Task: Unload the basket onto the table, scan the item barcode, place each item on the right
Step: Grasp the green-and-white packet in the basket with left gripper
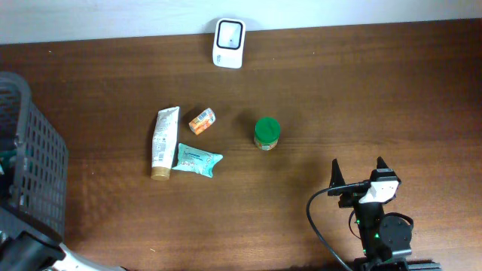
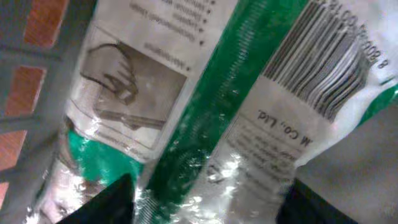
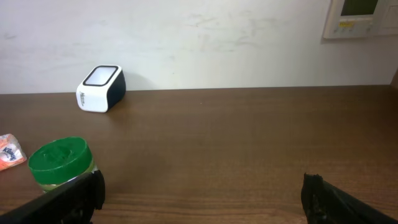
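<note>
Pick-up step: green-and-white packet (image 2: 205, 112) straddled by the left gripper (image 2: 211, 200) — grip not determinable — right gripper (image 1: 357, 164) spread, empty; it must next be lifted toward the scanner (image 1: 228, 43).

packet (image 2: 205, 112) cropped, blurred, basket (image 1: 34, 158) cut off

The table (image 1: 361, 90) is carrying one white scanner (image 1: 228, 43), one cream tube (image 1: 164, 141), one small orange carton (image 1: 202, 120), one teal pouch (image 1: 197, 159) and one green-lidded jar (image 1: 266, 133). One grey basket (image 1: 34, 150) is standing at its left edge. One green-and-white packet (image 2: 249, 112) is showing one barcode (image 2: 323, 62). Two tools are showing: the left tool (image 2: 210, 186) and the right tool (image 1: 358, 175).
</note>
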Motion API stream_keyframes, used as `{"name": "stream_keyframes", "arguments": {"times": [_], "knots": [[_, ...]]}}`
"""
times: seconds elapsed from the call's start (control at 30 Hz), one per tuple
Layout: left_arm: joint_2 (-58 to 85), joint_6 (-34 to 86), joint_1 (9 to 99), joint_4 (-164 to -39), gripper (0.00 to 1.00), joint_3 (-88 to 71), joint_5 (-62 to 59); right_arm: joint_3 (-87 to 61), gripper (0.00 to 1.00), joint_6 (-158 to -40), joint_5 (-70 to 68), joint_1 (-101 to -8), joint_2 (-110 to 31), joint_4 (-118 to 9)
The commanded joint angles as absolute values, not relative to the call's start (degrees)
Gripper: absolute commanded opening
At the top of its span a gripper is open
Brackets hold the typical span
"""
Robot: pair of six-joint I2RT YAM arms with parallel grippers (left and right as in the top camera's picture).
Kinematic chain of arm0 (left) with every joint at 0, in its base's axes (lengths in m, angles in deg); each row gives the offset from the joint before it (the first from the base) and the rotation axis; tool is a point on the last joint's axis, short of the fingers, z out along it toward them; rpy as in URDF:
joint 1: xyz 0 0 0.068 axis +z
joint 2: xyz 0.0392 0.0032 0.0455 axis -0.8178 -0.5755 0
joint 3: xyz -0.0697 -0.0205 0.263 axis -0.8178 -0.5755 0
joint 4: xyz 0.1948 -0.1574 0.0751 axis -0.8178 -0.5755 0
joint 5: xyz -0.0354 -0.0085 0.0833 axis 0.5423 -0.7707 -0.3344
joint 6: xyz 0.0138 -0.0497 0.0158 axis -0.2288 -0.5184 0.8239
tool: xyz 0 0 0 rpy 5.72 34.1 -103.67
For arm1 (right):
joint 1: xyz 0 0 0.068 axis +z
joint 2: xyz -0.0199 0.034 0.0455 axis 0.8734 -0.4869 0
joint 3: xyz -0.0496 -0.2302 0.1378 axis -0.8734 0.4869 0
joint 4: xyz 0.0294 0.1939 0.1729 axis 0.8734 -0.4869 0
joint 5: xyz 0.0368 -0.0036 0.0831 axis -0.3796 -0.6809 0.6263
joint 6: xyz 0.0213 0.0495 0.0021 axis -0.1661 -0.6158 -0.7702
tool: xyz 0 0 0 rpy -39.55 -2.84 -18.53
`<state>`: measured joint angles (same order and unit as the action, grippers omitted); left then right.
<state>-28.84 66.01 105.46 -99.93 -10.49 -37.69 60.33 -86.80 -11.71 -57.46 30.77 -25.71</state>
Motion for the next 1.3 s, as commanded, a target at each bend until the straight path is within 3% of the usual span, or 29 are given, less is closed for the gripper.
{"name": "stream_keyframes", "arguments": {"times": [0.0, 0.07, 0.1, 0.13, 0.2, 0.4, 0.5, 0.67, 0.83, 1.07, 1.27], "knots": [[-37.7, 67.0, 105.7, -101.0, 0.59, -13.7, -39.3, 60.6, 0.98, -87.0, -12.2, -57.9, 31.1, -26.1], [-38.6, 67.0, 105.7, -101.0, 0.59, -13.7, -39.1, 60.6, 0.98, -87.0, -12.2, -57.9, 31.1, -26.1], [-38.7, 67.0, 105.7, -100.8, 0.54, -13.7, -39.1, 60.6, 0.98, -87.0, -12.2, -57.9, 31.1, -26.1], [-38.7, 67.0, 105.7, -100.7, 0.39, -13.7, -39.1, 60.6, 0.98, -87.0, -12.2, -57.9, 31.1, -26.1], [-38.7, 67.0, 105.7, -100.5, 0.00, -13.7, -39.1, 60.6, 0.98, -87.0, -12.2, -57.9, 31.1, -26.1], [-35.5, 65.6, 105.6, -108.2, 0.00, -7.0, -40.8, 60.6, 0.98, -87.0, -12.2, -57.9, 31.1, -26.1], [-26.5, 62.6, 105.6, -110.5, 0.00, -3.7, -40.8, 60.6, 0.98, -87.0, -12.2, -57.9, 31.1, -26.1], [-9.4, 59.5, 105.1, -107.5, 0.00, -2.4, -40.3, 60.6, 0.98, -87.0, -12.2, -57.9, 31.1, -26.1], [6.4, 54.0, 103.0, -100.3, 0.00, -2.4, -29.9, 60.6, 0.98, -87.0, -12.2, -57.9, 31.1, -26.1], [21.0, 53.6, 81.8, -88.4, 0.00, -2.3, -29.4, 60.6, 0.98, -87.0, -12.2, -57.9, 31.1, -26.1], [17.7, 53.6, 60.8, -96.8, 0.00, -2.3, -29.4, 60.6, 0.98, -87.0, -12.2, -57.9, 31.1, -26.1]]}}
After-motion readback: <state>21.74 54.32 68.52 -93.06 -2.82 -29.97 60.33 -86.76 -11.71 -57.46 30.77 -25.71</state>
